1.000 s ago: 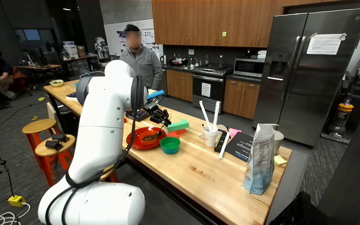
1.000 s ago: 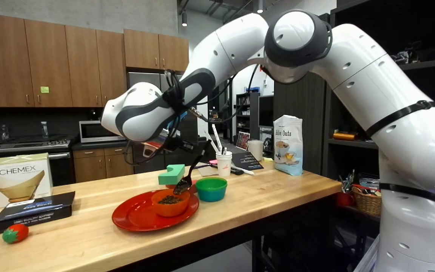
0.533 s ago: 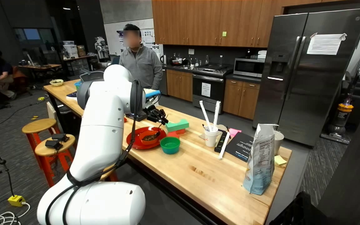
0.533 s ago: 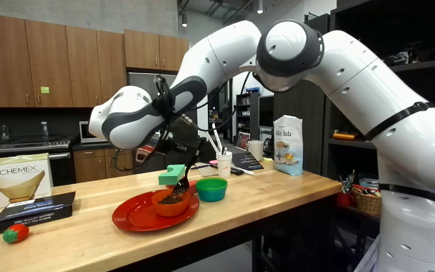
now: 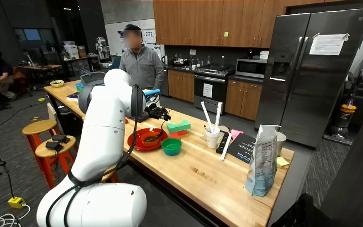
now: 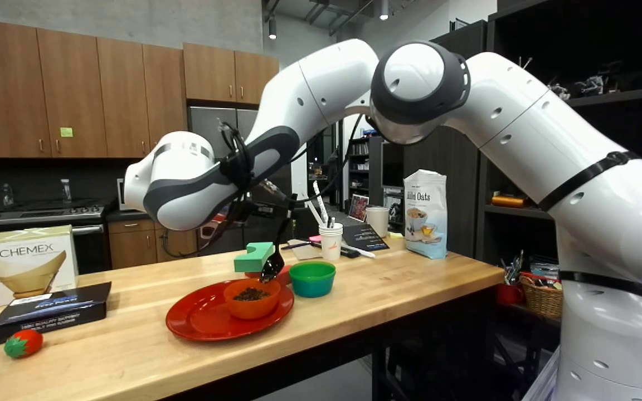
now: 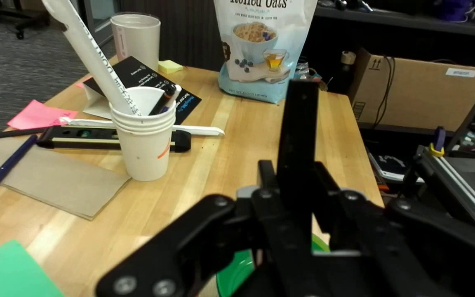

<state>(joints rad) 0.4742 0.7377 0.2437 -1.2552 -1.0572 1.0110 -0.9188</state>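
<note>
The tool is clamped on one black spoon, its head hanging by the rim of one orange bowl; whether they touch cannot be told. That bowl, holding dark bits, sits on one red plate on the worktop, with one green block near and one oat bag well apart.
</note>
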